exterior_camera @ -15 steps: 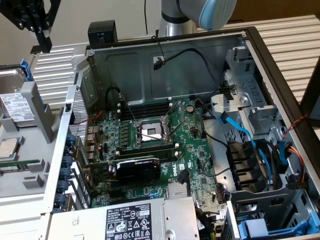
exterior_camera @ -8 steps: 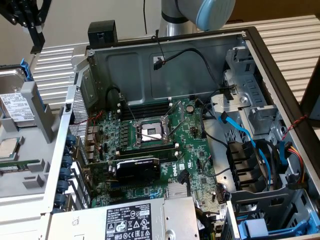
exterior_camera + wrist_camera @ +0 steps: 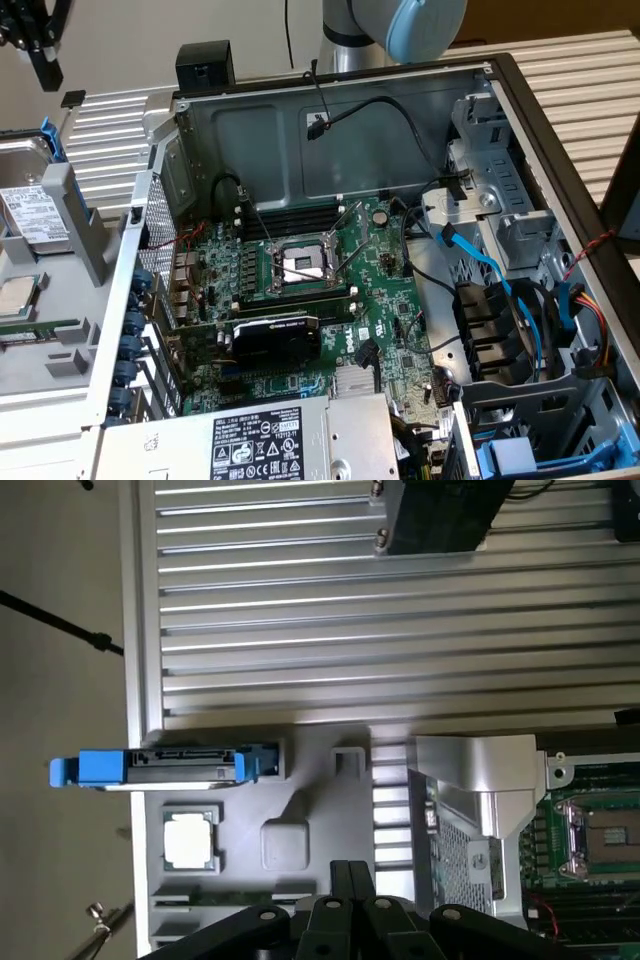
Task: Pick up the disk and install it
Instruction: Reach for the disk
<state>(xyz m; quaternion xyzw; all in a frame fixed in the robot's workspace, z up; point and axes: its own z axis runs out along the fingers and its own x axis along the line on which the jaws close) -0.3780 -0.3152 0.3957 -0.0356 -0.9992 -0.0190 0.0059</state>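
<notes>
the gripper [image 3: 351,875] hung over the grey tray [image 3: 300,755] with its jaws closed together and nothing between them. the disk [image 3: 180,766], clipped in its blue carrier, stood in a slot of that tray, apart from the fingers and near the square cpu chip [image 3: 190,840]. in the exterior view the disk [image 3: 33,210] sat at the left, outside the open computer case [image 3: 330,140].

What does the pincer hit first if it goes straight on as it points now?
Probably the grey holder tray, on bare surface beside its raised block. The shut pincer is not lined up with the disk. Depth is unclear.
</notes>
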